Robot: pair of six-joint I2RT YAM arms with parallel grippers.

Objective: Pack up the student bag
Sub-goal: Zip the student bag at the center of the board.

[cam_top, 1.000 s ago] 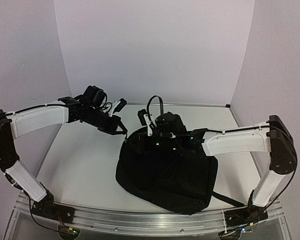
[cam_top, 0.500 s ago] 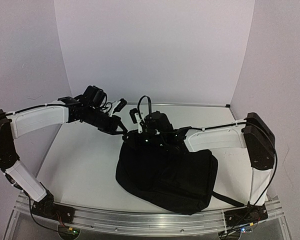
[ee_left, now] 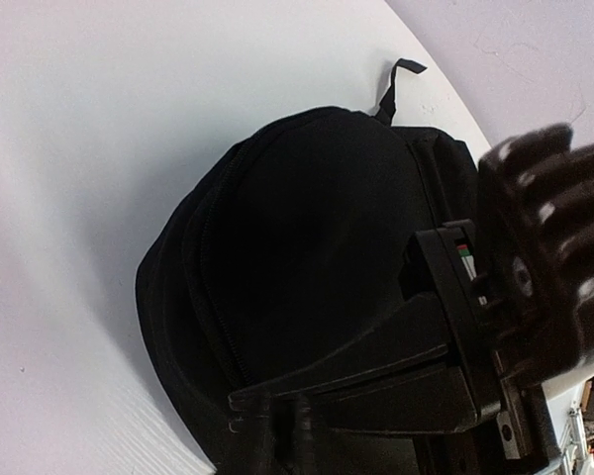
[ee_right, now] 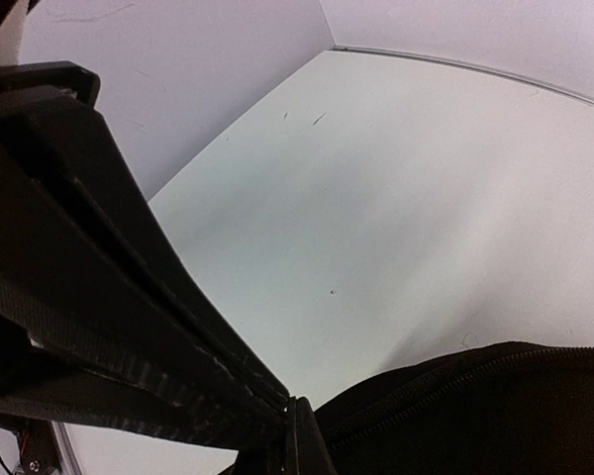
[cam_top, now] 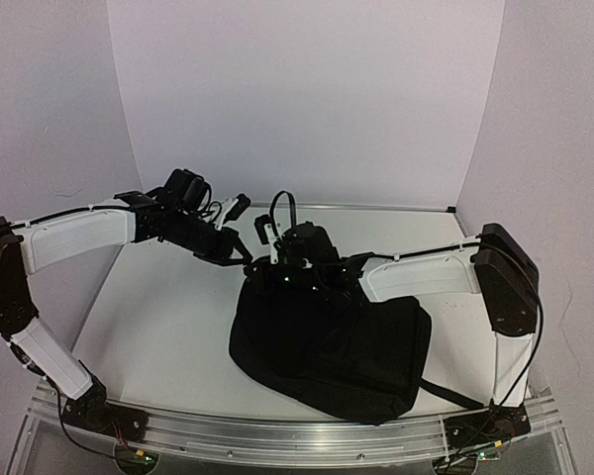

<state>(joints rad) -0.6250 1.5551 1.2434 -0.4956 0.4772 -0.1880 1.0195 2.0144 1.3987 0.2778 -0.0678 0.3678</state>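
The right gripper has its two fingers drawn to a point low in its wrist view. Just right of the fingertips, the bag fills the lower right corner, with one zipper curving along its edge. From above, this gripper sits at the bag's upper edge, near the centre of the frame, and its cable stands up above it.

The left gripper is also closed, its fingertips meeting on the bag's rim at the bottom of its wrist view. The black fabric bulges up across the middle of that frame. From above, this gripper touches the bag's upper left corner, just beside the right one.

There is one bag. It lies on the white table slightly right of centre, its top toward the back wall. One strap trails from its lower right toward the right arm's base. Two arms reach in, one from each lower corner of the top view.
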